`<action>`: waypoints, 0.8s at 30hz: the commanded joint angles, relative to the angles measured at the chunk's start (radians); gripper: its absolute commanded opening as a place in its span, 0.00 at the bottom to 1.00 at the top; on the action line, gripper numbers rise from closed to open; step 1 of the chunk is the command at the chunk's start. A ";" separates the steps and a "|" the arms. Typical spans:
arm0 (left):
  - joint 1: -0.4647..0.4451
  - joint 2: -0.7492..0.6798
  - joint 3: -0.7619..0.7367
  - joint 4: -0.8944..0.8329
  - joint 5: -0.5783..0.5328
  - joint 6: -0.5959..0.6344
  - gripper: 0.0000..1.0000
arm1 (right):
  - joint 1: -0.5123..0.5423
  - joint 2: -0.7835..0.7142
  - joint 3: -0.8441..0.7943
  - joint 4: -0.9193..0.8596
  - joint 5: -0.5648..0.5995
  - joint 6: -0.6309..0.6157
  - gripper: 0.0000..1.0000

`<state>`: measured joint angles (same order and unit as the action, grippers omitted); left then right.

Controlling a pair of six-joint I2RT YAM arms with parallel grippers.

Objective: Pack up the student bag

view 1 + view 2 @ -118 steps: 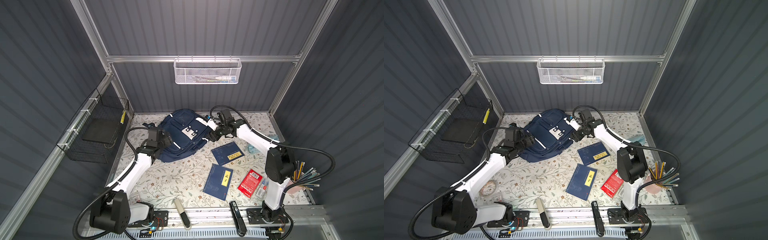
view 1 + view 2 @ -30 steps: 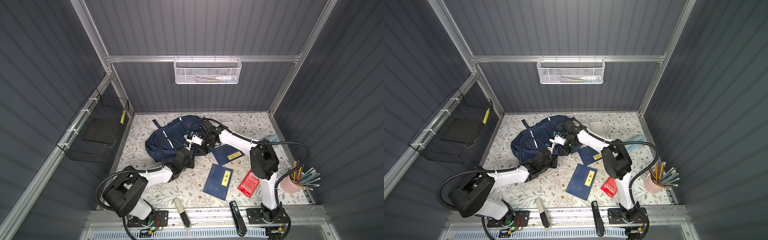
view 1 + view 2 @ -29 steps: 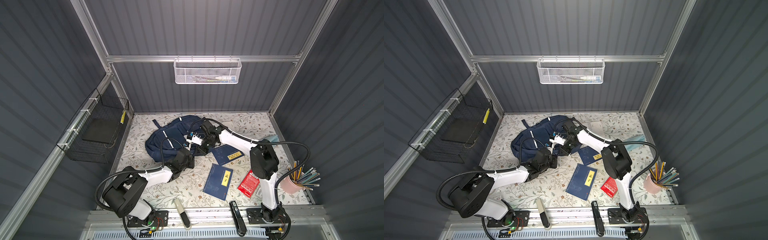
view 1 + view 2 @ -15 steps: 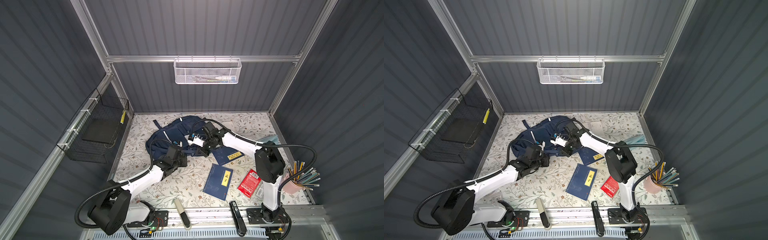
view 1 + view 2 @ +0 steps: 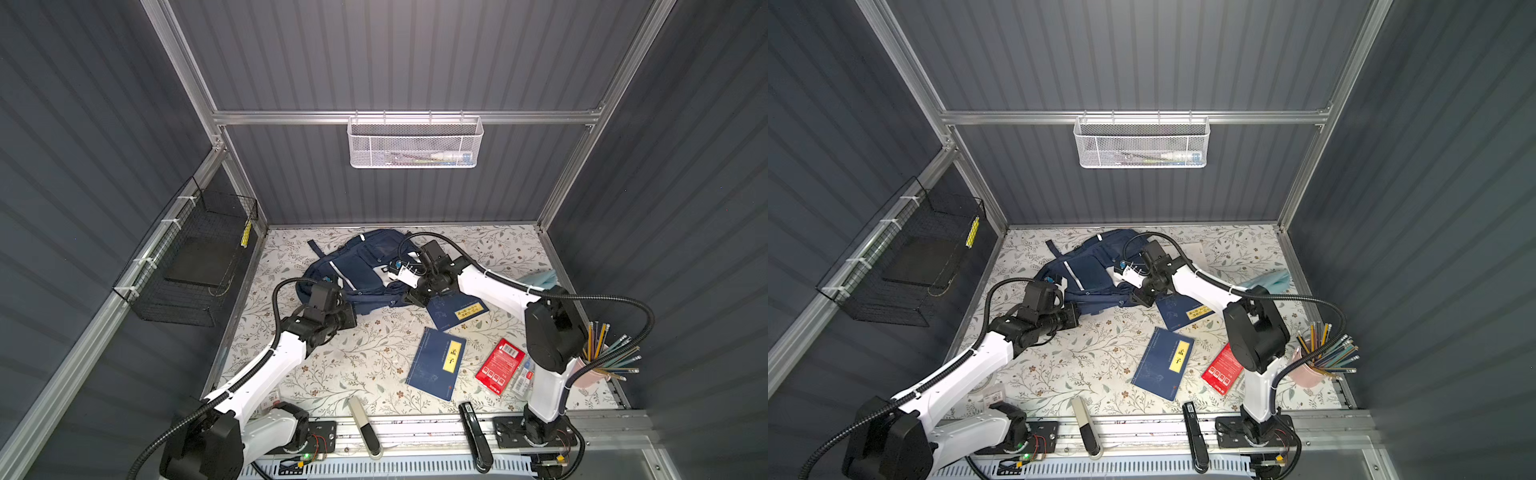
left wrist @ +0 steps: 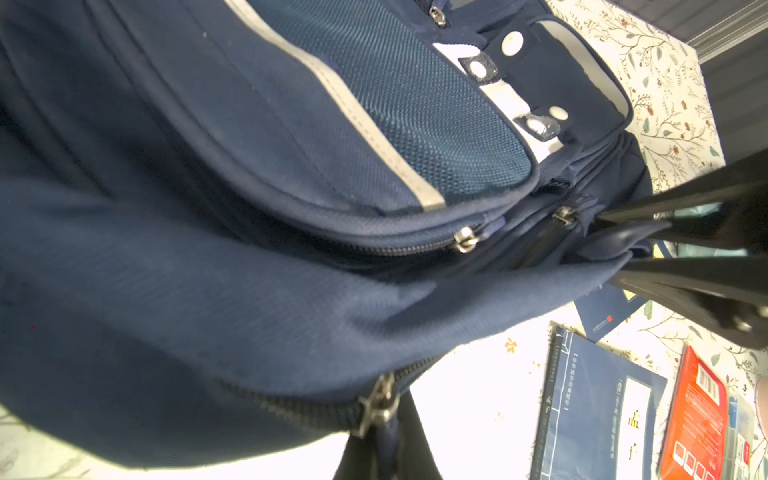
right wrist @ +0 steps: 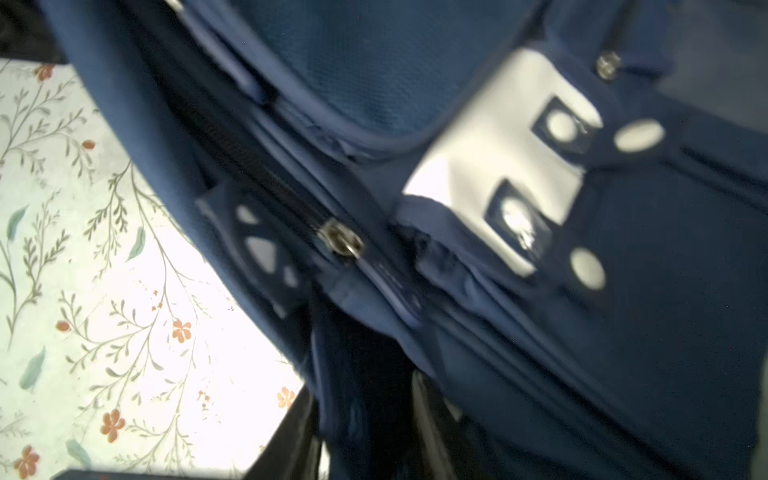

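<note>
A: Where's the student bag?
B: Lying at the floral table's back; left gripper clamped on its near edge, tips cut off; right gripper fingers apart, astride blurred fabric.

We record: navy fabric backpack, white-striped; cream table cover, floral-printed; flat rectangular book, blue, yellow-labelled.

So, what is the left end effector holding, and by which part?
The student bag, apparently by a zip pull, pinched in the shut left end effector.
</note>
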<state>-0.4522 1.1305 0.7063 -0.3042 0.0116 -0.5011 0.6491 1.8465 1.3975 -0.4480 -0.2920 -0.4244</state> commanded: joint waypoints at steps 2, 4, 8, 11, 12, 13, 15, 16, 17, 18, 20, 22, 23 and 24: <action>-0.025 -0.027 0.036 0.026 0.024 -0.037 0.00 | 0.094 -0.152 -0.181 0.321 0.052 0.035 0.65; -0.025 -0.023 0.074 0.004 0.037 -0.029 0.00 | 0.130 -0.144 -0.203 0.393 0.051 0.008 0.70; -0.026 -0.023 0.103 0.004 0.089 -0.034 0.00 | 0.168 -0.029 -0.070 0.338 0.048 -0.004 0.70; -0.026 -0.030 0.093 0.009 0.104 -0.046 0.00 | 0.177 0.056 0.011 0.332 0.017 0.007 0.64; -0.026 -0.031 0.091 0.010 0.111 -0.048 0.00 | 0.180 0.081 0.029 0.338 0.021 0.012 0.61; -0.026 -0.031 0.091 0.010 0.113 -0.048 0.00 | 0.181 0.099 0.044 0.336 0.019 0.014 0.53; -0.025 -0.031 0.091 -0.011 0.092 -0.046 0.00 | 0.181 0.119 0.060 0.322 0.008 0.012 0.17; -0.024 -0.030 0.093 -0.032 0.062 -0.044 0.00 | 0.179 0.119 0.058 0.317 0.005 0.007 0.07; -0.016 -0.030 0.098 -0.063 0.026 -0.039 0.00 | 0.179 0.112 0.048 0.316 -0.002 -0.001 0.02; 0.006 -0.029 0.099 -0.086 0.007 -0.035 0.00 | 0.179 0.102 0.029 0.317 -0.008 -0.014 0.00; 0.072 -0.023 0.098 -0.102 0.017 -0.032 0.00 | 0.179 0.075 -0.007 0.316 -0.021 -0.042 0.00; 0.128 0.001 0.115 -0.123 0.012 -0.013 0.00 | 0.178 0.051 -0.036 0.298 -0.033 -0.078 0.00; 0.150 0.022 0.132 -0.136 -0.001 -0.001 0.00 | 0.178 0.040 -0.047 0.283 -0.079 -0.099 0.00; 0.171 0.043 0.147 -0.139 -0.011 0.007 0.00 | 0.178 0.033 -0.055 0.262 -0.085 -0.120 0.00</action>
<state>-0.3584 1.1427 0.7891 -0.4095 0.1066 -0.5217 0.8394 1.9331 1.3796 -0.0929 -0.3218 -0.4908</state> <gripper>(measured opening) 0.076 0.100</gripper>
